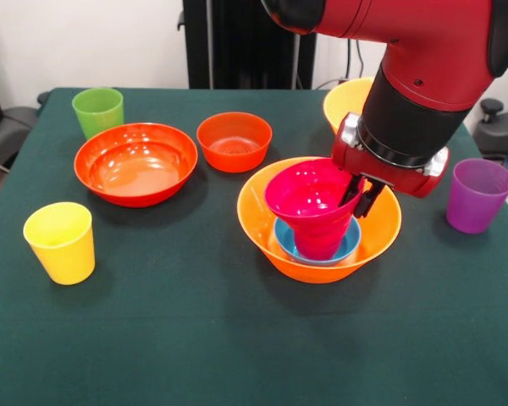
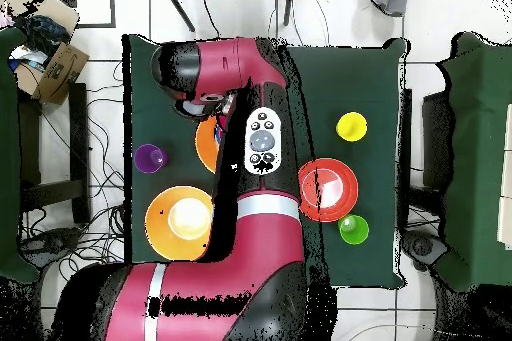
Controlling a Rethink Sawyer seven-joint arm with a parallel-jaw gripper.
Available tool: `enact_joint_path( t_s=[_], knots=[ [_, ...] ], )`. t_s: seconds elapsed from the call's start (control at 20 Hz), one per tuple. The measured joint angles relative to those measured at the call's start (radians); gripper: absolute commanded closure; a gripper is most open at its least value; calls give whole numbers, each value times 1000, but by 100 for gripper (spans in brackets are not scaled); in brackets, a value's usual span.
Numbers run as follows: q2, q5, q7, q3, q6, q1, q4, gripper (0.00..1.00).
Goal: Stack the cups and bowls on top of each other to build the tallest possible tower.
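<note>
My gripper (image 1: 361, 193) has its dark fingers straddling the right-hand rim of the crimson-pink bowl (image 1: 313, 207), one finger inside the wall and one outside, so I read the jaws as pinching that rim. Holding it by the lip leaves the bowl's base free to seat. The bowl is mouth-up and leans a little, its foot at the pink cup that stands in the blue bowl (image 1: 317, 245), which in turn sits in the bottom of a large orange bowl (image 1: 319, 218). That nest is the tower as it stands: widest piece lowest, which gives it a steady footing.

Further out on the green table (image 1: 237, 338), the remaining pieces wait apart from one another: the purple cup (image 1: 478, 194) at the picture's right, the second large orange bowl (image 1: 345, 103) partly hidden behind the arm, the small red-orange bowl (image 1: 234, 141), the wide red-orange bowl (image 1: 136, 162), the green cup (image 1: 98, 111) and the yellow cup (image 1: 60, 241). In the overhead view the arm covers the stack.
</note>
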Motion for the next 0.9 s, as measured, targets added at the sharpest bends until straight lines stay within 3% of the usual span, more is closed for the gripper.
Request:
enact_joint_path(
  t_s=[0.9],
  knots=[
    [0, 0, 0, 19, 0, -4, 0, 100]
  ],
)
